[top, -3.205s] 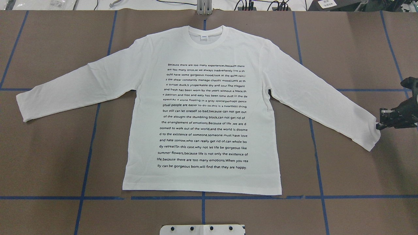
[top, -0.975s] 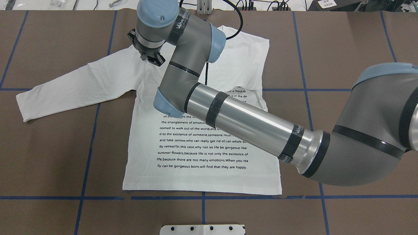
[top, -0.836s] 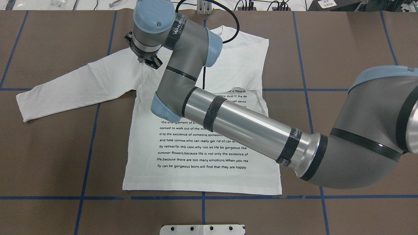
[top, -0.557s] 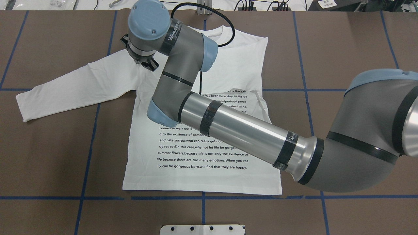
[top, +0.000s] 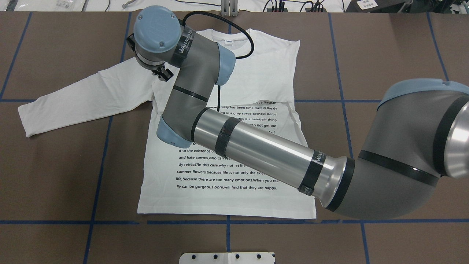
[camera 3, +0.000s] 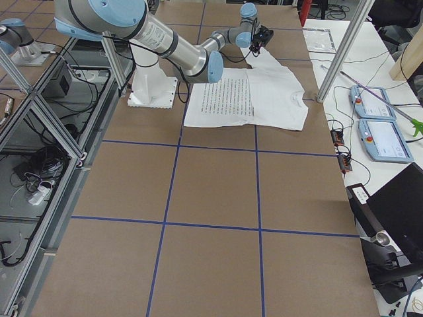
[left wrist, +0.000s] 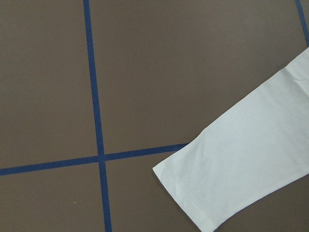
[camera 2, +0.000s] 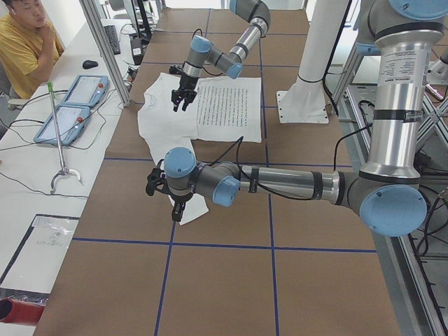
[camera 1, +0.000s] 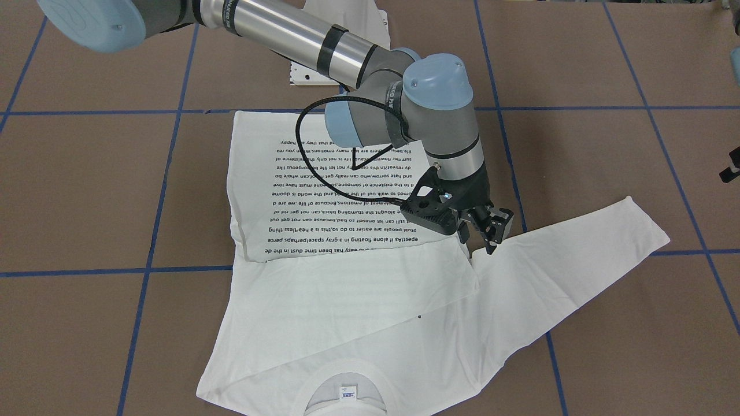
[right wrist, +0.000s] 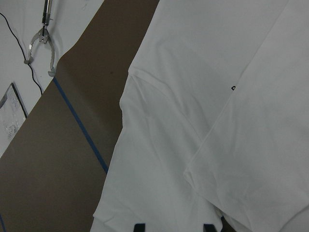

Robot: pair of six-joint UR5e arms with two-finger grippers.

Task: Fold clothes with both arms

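Observation:
The white long-sleeved shirt (top: pixel 165 198) lies flat, printed text up, collar at the far side. Its right sleeve (camera 1: pixel 347 289) is folded across the chest and covers the upper lines of text. Its left sleeve (top: pixel 84 99) lies stretched out. My right arm reaches across the shirt. The right gripper (camera 1: pixel 478 237) is open and empty just above the left shoulder (top: pixel 163 73), by the folded sleeve's cuff. The left gripper (camera 2: pixel 175 210) hovers near the left sleeve's cuff (left wrist: pixel 251 164). I cannot tell whether it is open or shut.
The white pedestal base (top: pixel 227 257) stands at the table's near edge. Blue tape lines (top: pixel 99 172) cross the brown table cover. An operator (camera 2: pixel 24 49) and teach pendants (camera 2: pixel 77 98) are at the far side of the table.
The right sleeve, stretched out 3.2 s ago, now lies folded across the chest. Over the last second the right wrist has drifted left, uncovering the collar. The shirt has stayed still.

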